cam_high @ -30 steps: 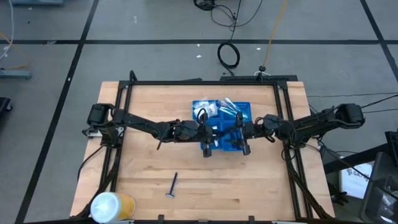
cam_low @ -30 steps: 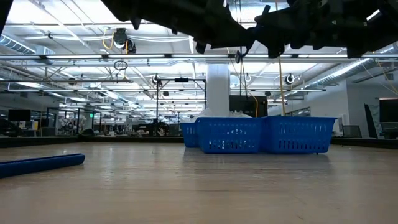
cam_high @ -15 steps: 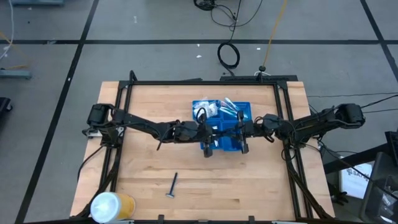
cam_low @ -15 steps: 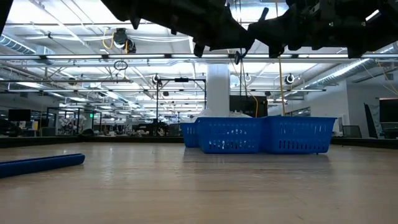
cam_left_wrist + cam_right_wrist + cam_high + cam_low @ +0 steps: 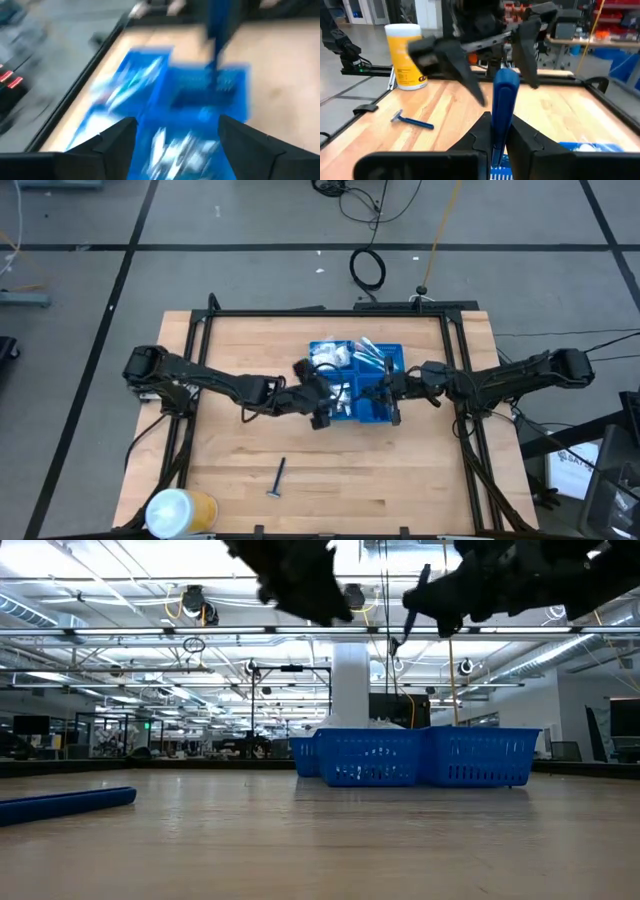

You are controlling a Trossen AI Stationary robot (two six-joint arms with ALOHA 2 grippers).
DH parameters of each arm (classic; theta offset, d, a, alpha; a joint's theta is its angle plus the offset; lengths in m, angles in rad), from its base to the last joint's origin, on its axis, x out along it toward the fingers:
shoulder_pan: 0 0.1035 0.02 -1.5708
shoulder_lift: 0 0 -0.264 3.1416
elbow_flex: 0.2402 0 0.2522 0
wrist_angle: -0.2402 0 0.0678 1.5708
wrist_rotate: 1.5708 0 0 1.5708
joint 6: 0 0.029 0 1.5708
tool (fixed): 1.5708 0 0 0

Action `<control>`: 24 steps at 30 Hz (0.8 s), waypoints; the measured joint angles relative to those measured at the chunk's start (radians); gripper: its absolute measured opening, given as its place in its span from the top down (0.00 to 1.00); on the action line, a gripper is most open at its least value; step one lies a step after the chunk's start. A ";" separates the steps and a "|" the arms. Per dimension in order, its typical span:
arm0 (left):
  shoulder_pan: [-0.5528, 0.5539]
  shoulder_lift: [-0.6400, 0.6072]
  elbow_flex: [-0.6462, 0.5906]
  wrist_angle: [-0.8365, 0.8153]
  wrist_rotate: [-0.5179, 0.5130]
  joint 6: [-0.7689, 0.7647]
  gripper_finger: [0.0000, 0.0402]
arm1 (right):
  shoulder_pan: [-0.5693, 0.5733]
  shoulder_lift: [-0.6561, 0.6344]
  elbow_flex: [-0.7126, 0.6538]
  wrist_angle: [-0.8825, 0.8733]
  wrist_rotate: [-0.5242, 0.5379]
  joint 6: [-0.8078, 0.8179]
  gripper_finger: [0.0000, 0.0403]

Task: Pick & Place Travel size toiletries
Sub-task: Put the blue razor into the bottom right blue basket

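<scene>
Right gripper [image 5: 499, 131] clamps a slim blue razor stick [image 5: 503, 107], held upright, handle pointing up above the blue tray [image 5: 392, 362]. Left gripper [image 5: 172, 131] hovers close by, fingers spread wide.

The left wrist view is smeared: the blue plastic compartment tray [image 5: 200, 100] shows only pale streaks inside. In the low view the tray's slatted wall [image 5: 420, 758] hides its contents.
</scene>
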 joint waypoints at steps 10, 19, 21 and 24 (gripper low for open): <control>-0.014 -0.020 -0.026 -0.529 -0.195 -0.447 0.29 | -0.015 -0.134 0.040 -0.368 0.086 0.111 0.94; -0.014 -0.019 -0.111 -0.604 -0.140 -0.670 0.38 | -0.091 -0.141 0.038 -0.639 0.071 0.282 0.94; -0.014 -0.019 -0.128 -0.603 -0.103 -0.693 0.40 | -0.105 -0.138 0.038 -0.672 0.018 0.304 0.94; -0.014 -0.019 -0.151 -0.601 -0.064 -0.714 0.42 | -0.111 -0.132 0.038 -0.694 -0.059 0.314 0.94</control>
